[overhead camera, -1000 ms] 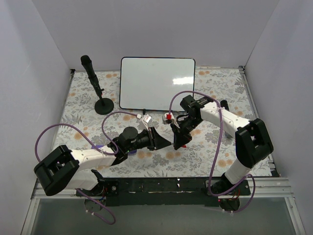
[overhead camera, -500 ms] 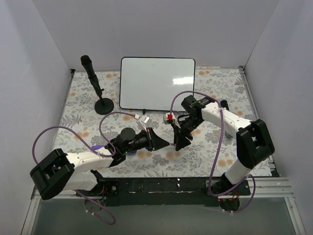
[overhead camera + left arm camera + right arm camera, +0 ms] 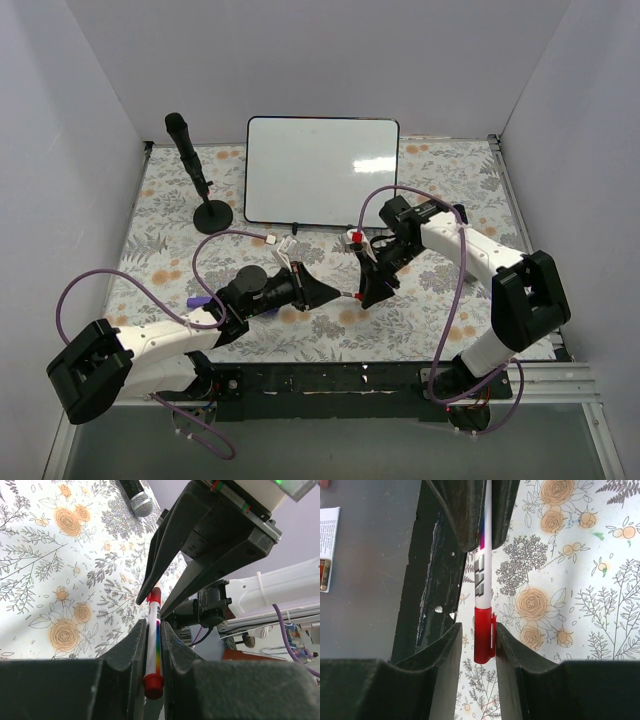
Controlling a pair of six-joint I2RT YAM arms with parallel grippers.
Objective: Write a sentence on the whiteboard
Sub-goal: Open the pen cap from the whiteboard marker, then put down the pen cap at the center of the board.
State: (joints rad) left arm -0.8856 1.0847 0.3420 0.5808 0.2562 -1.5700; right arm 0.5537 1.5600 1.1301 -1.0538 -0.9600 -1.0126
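Far left: black microphone stand (image 3: 196, 180) with a round base, upright on the floral tablecloth (image 3: 160, 235).

Far middle: the whiteboard (image 3: 322, 172), black-framed, stands at the back of the cloth just right of the stand. Its face is plain glossy white with one patch of glare toward its right side. Well apart from both grippers.

Left arm reaches in low from the near left corner, with a purple cable looping over it. Left gripper (image 3: 330, 293) points right, over the near middle of the cloth. In the left wrist view its dark fingers (image 3: 125, 652) are closed together on the barrel of a marker (image 3: 152, 642). The marker is white with a rainbow stripe, and its red butt end sticks out toward the camera.

The marker bridges the two tools tip to tip and is held off the cloth.

Right gripper (image 3: 368, 297) points near-left and meets the left one nose to nose. In the right wrist view its fingers (image 3: 517, 652) are drawn in around the marker's red clip cap (image 3: 484, 632). One finger is against the cap, with a thin sliver showing on the other side. The white barrel runs on into the left gripper's fingers. Reads as closing on the cap end.

Right arm bends back from there to its base at the near right.
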